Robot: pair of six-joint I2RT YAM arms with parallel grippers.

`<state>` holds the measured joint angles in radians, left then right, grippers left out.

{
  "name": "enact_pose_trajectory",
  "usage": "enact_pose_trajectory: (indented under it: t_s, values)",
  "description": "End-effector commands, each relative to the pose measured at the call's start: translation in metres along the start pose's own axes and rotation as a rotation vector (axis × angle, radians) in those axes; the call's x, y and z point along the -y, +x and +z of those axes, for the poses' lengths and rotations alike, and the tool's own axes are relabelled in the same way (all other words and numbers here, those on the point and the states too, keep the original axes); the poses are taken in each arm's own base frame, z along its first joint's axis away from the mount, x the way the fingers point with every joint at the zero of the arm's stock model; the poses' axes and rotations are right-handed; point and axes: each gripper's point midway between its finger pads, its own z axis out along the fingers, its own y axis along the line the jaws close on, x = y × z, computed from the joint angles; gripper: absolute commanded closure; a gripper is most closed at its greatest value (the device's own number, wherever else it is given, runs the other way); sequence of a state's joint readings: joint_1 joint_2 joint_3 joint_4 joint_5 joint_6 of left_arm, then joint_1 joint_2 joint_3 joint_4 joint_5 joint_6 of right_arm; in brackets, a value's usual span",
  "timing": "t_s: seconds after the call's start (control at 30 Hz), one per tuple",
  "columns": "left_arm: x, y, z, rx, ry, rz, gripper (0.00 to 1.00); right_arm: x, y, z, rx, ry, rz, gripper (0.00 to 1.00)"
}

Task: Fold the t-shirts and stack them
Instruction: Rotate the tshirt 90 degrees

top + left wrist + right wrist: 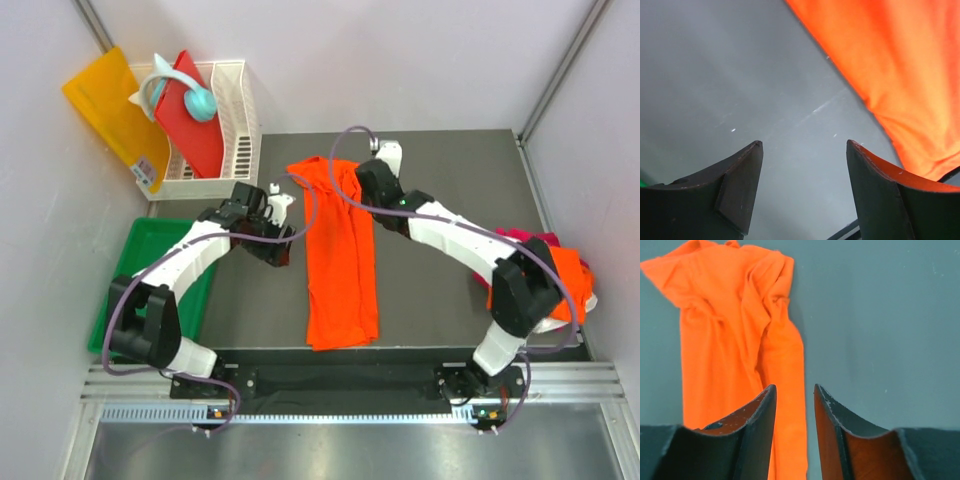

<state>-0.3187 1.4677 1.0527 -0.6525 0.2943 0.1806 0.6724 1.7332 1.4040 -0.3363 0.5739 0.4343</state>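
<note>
At the near edge, the two arm bases are bolted to a metal rail (340, 410). Just beyond it begins the dark grey table top (450, 180). Near the middle of the table lies a bright orange cloth t-shirt (340, 260), a long strip running from the near edge away, flat at its near end and bunched and creased at its far end.

At the table's right edge, beside the right arm's elbow, sits a heap of soft shirts (565, 275). It is orange with magenta-pink showing at its far side, and the arm partly hides it. On the table's left side, under the left arm, lies a green plastic tray (140, 250).

The left gripper (280, 225) is over bare table just left of the orange t-shirt, apart from it. In its wrist view the left gripper (804, 145) has its fingers spread wide, with only grey surface between them; the shirt's edge (900, 65) crosses the upper right.

The right gripper (358, 185) is over the shirt's far right part. In its own view (795, 387) the jaws stand a narrow gap apart and pinch nothing — cloth (725, 340) and table show below.

Farthest, in the left corner, a white slotted plastic basket (240, 110) holds a rigid red board (195, 135) and a pale teal curved object (190, 95). A stiff yellow-orange sheet (105, 100) leans beside the basket on its left.
</note>
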Motion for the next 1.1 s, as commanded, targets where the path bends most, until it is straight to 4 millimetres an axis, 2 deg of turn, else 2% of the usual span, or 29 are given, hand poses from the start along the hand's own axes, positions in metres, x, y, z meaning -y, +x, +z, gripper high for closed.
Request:
enact_pose_trajectory:
  t_s: [0.0,0.03,0.07,0.13,0.17,0.27,0.33,0.37,0.4,0.43,0.47,0.5,0.53,0.57,0.6,0.63,0.67,0.7,0.73,0.77,0.8,0.83,0.87,0.9,0.93,0.97,1.0,1.07]
  values:
    - [0.017,0.003,-0.008,0.071,0.05,-0.022,0.28,0.013,0.028,-0.053,0.002,-0.078,0.022,0.63]
    - [0.019,0.006,-0.007,0.082,0.056,-0.023,0.28,0.019,0.039,-0.057,-0.006,-0.075,0.033,0.63]
    - [0.02,0.005,-0.005,0.106,0.057,-0.02,0.28,0.034,0.07,-0.058,-0.054,-0.054,0.021,0.63]
    - [0.022,0.01,-0.001,0.092,0.058,-0.023,0.28,0.042,0.085,-0.071,-0.062,-0.071,0.07,0.62]
    - [0.022,0.012,0.005,0.07,0.063,-0.035,0.29,0.051,0.11,-0.072,-0.097,-0.06,0.059,0.63]
    - [0.017,0.011,0.019,0.035,0.046,-0.042,0.31,0.058,0.133,-0.077,-0.121,-0.056,0.052,0.63]
    - [0.011,0.0,0.022,0.033,0.017,-0.04,0.31,0.057,0.138,-0.074,-0.133,-0.061,0.035,0.63]
    - [0.007,0.0,0.028,0.004,0.007,-0.042,0.32,0.052,0.13,-0.073,-0.122,-0.071,0.021,0.63]
    - [0.003,-0.014,0.024,0.011,-0.01,-0.042,0.33,0.047,0.13,-0.068,-0.125,-0.073,0.004,0.63]
    - [-0.005,-0.021,0.024,0.002,-0.047,-0.039,0.33,0.042,0.125,-0.065,-0.123,-0.084,-0.01,0.63]
    - [-0.01,-0.018,0.03,-0.047,-0.06,-0.045,0.33,0.031,0.106,-0.064,-0.093,-0.102,-0.033,0.63]
    - [-0.016,-0.041,0.024,-0.022,-0.083,-0.035,0.35,0.026,0.106,-0.054,-0.109,-0.092,-0.065,0.63]
    - [-0.02,-0.043,0.023,-0.044,-0.101,-0.042,0.36,0.02,0.1,-0.05,-0.115,-0.1,-0.082,0.63]
    - [-0.03,-0.044,0.027,-0.064,-0.141,-0.053,0.37,0.007,0.082,-0.04,-0.103,-0.104,-0.103,0.62]
    - [-0.033,-0.059,0.023,-0.039,-0.154,-0.05,0.38,0.005,0.073,-0.032,-0.103,-0.099,-0.114,0.63]
    - [-0.036,-0.063,0.022,-0.035,-0.159,-0.056,0.38,-0.003,0.067,-0.027,-0.107,-0.12,-0.126,0.62]
    - [-0.041,-0.07,0.021,-0.021,-0.168,-0.068,0.38,-0.012,0.048,-0.015,-0.09,-0.118,-0.135,0.63]
    - [-0.042,-0.072,0.02,-0.015,-0.17,-0.074,0.37,-0.014,0.041,-0.008,-0.092,-0.116,-0.141,0.62]
    - [-0.044,-0.074,0.021,-0.015,-0.17,-0.077,0.38,-0.027,0.013,-0.006,-0.054,-0.147,-0.119,0.63]
    - [-0.045,-0.075,0.022,-0.019,-0.171,-0.083,0.37,-0.029,0.017,0.01,-0.076,-0.135,-0.132,0.63]
    - [-0.045,-0.076,0.023,-0.02,-0.172,-0.084,0.38,-0.024,0.007,0.02,-0.076,-0.119,-0.121,0.62]
    - [-0.046,-0.076,0.025,-0.024,-0.173,-0.084,0.38,-0.028,0.0,0.026,-0.077,-0.138,-0.11,0.62]
    - [-0.047,-0.073,0.028,-0.034,-0.175,-0.087,0.38,-0.034,-0.026,0.03,-0.039,-0.152,-0.077,0.62]
    - [-0.049,-0.072,0.028,-0.038,-0.181,-0.088,0.39,-0.029,-0.021,0.05,-0.072,-0.13,-0.076,0.62]
    - [-0.049,-0.07,0.03,-0.043,-0.181,-0.087,0.39,-0.032,-0.026,0.057,-0.075,-0.148,-0.062,0.62]
    - [-0.05,-0.067,0.031,-0.048,-0.185,-0.087,0.39,-0.038,-0.049,0.06,-0.041,-0.167,-0.036,0.61]
    - [-0.05,-0.066,0.031,-0.049,-0.188,-0.086,0.39,-0.035,-0.037,0.079,-0.082,-0.151,-0.044,0.61]
    - [-0.052,-0.062,0.03,-0.05,-0.197,-0.081,0.4,-0.045,-0.046,0.097,-0.081,-0.162,-0.039,0.61]
